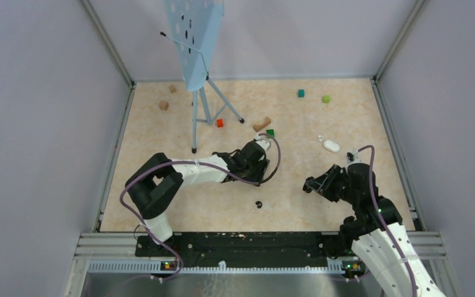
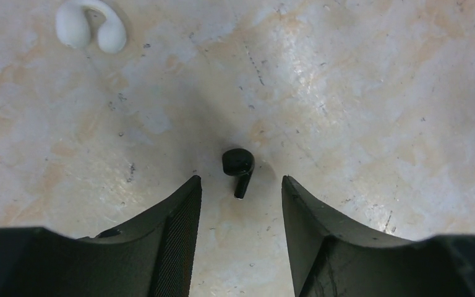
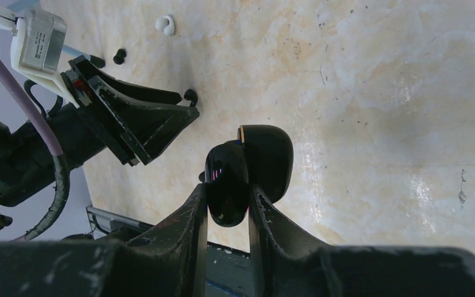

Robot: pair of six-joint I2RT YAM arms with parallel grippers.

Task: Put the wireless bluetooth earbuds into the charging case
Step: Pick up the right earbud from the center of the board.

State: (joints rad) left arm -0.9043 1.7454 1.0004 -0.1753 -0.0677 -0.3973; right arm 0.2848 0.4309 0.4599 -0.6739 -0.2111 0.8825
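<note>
Left tool [image 2: 241, 182] is hanging open over a black earbud [image 2: 238, 166], which lies on the counter [image 2: 377, 93] between the fingers, touching neither. A white clip-style earbud [image 2: 89, 28] sits well apart from it. On the right, my right tool [image 3: 229, 189] is clamped on the black charging case [image 3: 266, 158], lid open.

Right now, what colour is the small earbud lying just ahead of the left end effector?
The earbud is glossy black; the left wrist view shows it best.
</note>
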